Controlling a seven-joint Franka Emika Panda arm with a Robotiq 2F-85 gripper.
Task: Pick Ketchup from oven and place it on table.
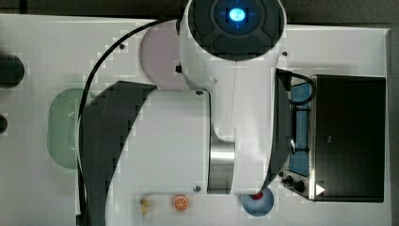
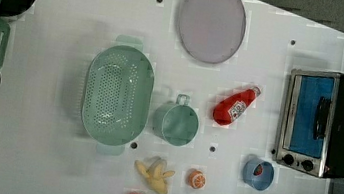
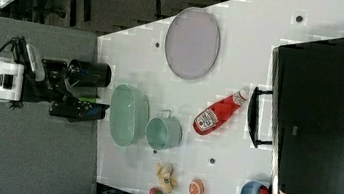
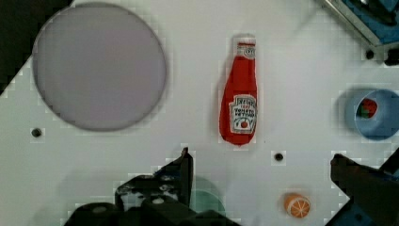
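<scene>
My claw (image 4: 261, 181) stands wide open with nothing between its fingers; in the wrist view the two dark fingers sit well apart, above the white surface (image 2: 40, 160) and clear of everything on it.

The Ketchup (image 2: 234, 105) lies on its side on the surface, outside the oven (image 2: 320, 121). In the left view it rests between the small green cup (image 2: 176, 123) on the left view's left and the oven on the left view's right, its white cap pointing toward the oven and apart from it. The round grey-lilac plate (image 2: 212, 21) is near it, not touching. In the right view the bottle lies just beside the oven's dark handle (image 3: 254, 118), with a gap between them. The wrist view shows it whole, label up, with bare surface all around.

Judging by how things lie, the main work looks done: the bottle is out of the oven and resting on the surface, and I have no hold of it. The oven door looks closed, its bluish glass facing the bottle. What is left seems little more than drawing my arm (image 1: 235, 94) clear. The bottle lies flat, so I see little risk of it tipping, though it could roll if nudged.
</scene>
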